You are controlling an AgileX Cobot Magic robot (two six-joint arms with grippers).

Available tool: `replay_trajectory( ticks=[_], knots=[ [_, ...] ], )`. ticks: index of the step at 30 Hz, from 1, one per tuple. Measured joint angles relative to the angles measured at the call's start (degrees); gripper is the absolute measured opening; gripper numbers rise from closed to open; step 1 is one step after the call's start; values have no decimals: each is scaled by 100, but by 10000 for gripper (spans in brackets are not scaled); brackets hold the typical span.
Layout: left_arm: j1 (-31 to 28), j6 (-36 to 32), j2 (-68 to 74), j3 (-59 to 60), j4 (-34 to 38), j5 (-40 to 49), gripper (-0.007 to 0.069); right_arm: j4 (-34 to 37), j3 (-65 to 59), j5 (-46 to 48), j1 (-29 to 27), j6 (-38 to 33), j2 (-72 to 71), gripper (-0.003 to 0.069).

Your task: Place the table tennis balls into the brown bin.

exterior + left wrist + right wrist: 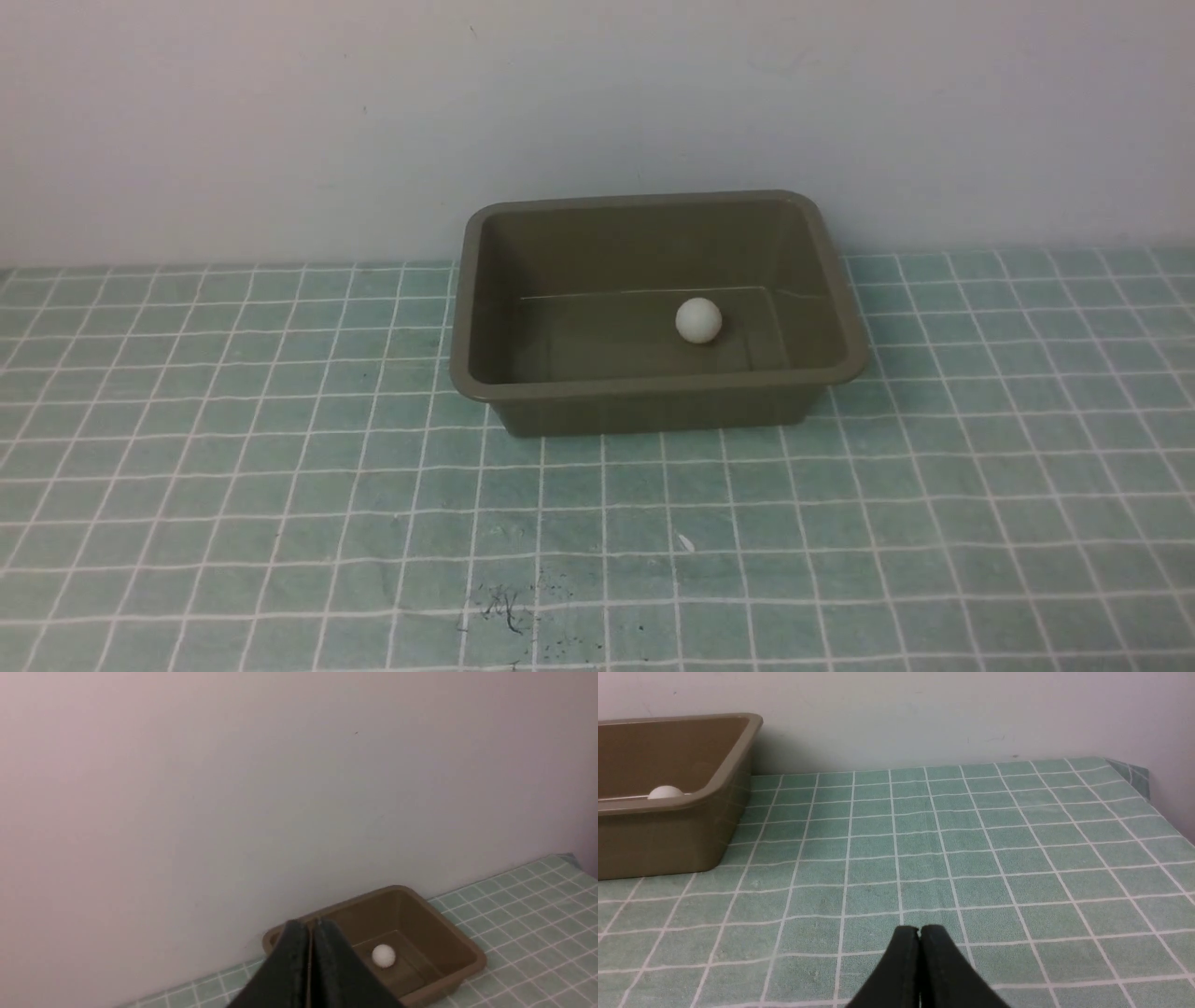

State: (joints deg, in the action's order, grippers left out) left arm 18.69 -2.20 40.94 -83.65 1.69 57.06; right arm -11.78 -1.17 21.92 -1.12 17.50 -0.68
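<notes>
One white ball [698, 320] inside one brown bin [653, 411], left pincer [311, 925] and right pincer [919, 930] both closed, empty

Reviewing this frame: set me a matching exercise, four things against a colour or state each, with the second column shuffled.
1 table tennis ball
2 brown bin
3 tablecloth
4 right gripper

a green with a white grid
b black, shut, holding nothing
c white, lying inside the bin
d olive-brown, standing on the tablecloth

Pairs: 1-c, 2-d, 3-a, 4-b
</notes>
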Motion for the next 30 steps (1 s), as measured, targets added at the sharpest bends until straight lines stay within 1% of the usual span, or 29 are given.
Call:
replay_trajectory(
  ticks=[2, 4, 6, 7, 8, 12, 15, 17, 18, 19, 20, 21, 30],
  knots=[
    [-114, 74, -224, 477, -110, -179, -5, 0, 0, 0, 0, 0, 0, -15],
    [-368, 124, -627, 1323, -169, -603, -5, 0, 0, 0, 0, 0, 0, -15],
    [-699, 129, -1117, 2343, -169, -1195, -5, 0, 0, 0, 0, 0, 0, -15],
    [-944, 129, -1500, 3124, -169, -1662, -5, 0, 0, 0, 0, 0, 0, -15],
    [-1014, 129, -1614, 3349, -169, -1806, -5, 0, 0, 0, 0, 0, 0, -15],
    [-1622, 129, -2731, 5573, -74, -3093, -5, 0, 0, 0, 0, 0, 0, -15],
    [-1790, 147, -3463, 6881, -54, -3547, -5, 0, 0, 0, 0, -19, 0, -15],
    [-1818, 147, -3787, 7420, -54, -3637, -5, 0, 0, 0, 0, -62, 0, -15],
    [-1823, 147, -4021, 7881, -54, -3679, -5, 0, 0, 0, 0, -91, 0, -15],
    [-1823, 147, -4061, 7997, -54, -3695, -5, 0, 0, 0, 0, -98, 0, -15],
    [-1823, 147, -4135, 8389, -54, -3698, -5, 0, 0, 0, 0, -122, 0, -15],
    [-1823, 147, -4147, 8498, -54, -3569, -5, 0, 0, 0, 0, -129, 0, -15],
    [-1823, 147, -4155, 8506, -54, -3504, -5, 2, 0, 0, 0, -116, 0, -15]
  ],
)
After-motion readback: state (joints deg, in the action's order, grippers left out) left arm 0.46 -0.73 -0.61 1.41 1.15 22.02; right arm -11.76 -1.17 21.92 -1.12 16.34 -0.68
